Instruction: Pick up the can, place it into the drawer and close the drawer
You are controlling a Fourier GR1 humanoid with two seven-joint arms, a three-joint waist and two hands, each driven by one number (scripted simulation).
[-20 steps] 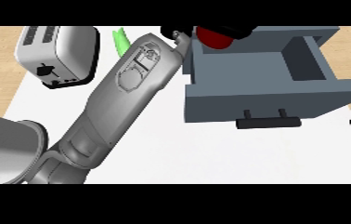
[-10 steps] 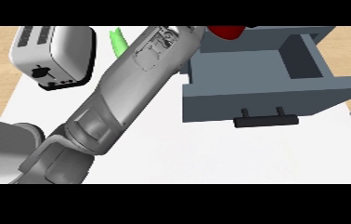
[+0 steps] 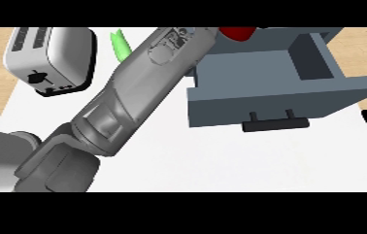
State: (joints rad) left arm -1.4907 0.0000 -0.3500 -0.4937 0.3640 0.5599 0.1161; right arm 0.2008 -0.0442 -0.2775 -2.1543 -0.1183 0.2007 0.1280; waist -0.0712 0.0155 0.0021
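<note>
Grey-blue is the colour of the drawer (image 3: 272,77) you are working with; in the head view it stands pulled out on the white counter (image 3: 215,165), its black handle (image 3: 276,125) facing the lower edge. You can see its floor and side walls, and nothing lies on the part of the floor that shows.

At the drawer's far left corner, right at the top edge of the view, you see a red shape, the can (image 3: 237,33). Only its lower part shows, so you cannot tell whether it is inside the drawer or above its back wall.

Your left forearm (image 3: 136,92) runs slantwise from the lower left up to that corner. The hand itself is cut off by the view's top edge, so you cannot tell what its fingers are doing or whether they hold the can. Of your right hand only a black tip appears, at the right edge.

Left of the arm stands a silver toaster (image 3: 50,58), and a green object (image 3: 120,44) pokes out between toaster and arm. No writing can be read anywhere.
</note>
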